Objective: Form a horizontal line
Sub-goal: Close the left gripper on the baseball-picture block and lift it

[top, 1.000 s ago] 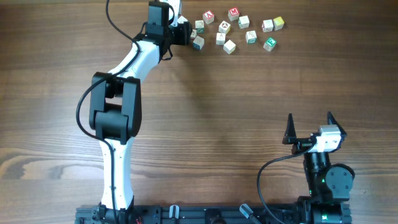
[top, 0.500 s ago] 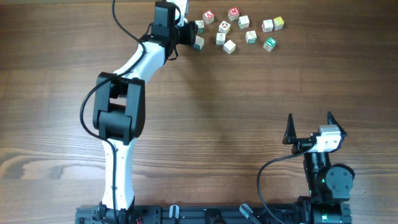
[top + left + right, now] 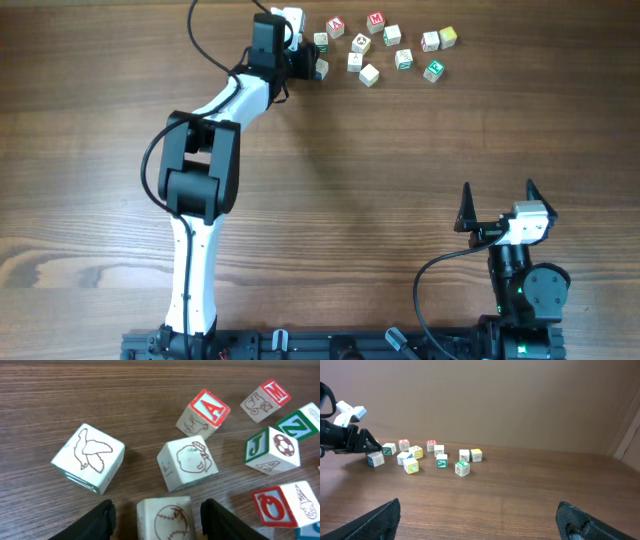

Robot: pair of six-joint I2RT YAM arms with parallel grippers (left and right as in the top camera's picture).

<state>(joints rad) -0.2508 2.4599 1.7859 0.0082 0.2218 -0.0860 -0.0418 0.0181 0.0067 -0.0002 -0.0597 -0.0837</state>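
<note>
Overhead, the left gripper [image 3: 310,59] sits among scattered far cubes [image 3: 369,74], no line formed yet, while the right gripper [image 3: 498,190] rests near-right, spread open; left wrist: open fingers [image 3: 102,521] flank a baseball cube [image 3: 165,519] without touching; right wrist: cubes far left.

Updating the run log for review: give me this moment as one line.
left end effector: open, straddling baseball cube | right end effector: open, far from cubes | line: not formed, cubes scattered
</note>
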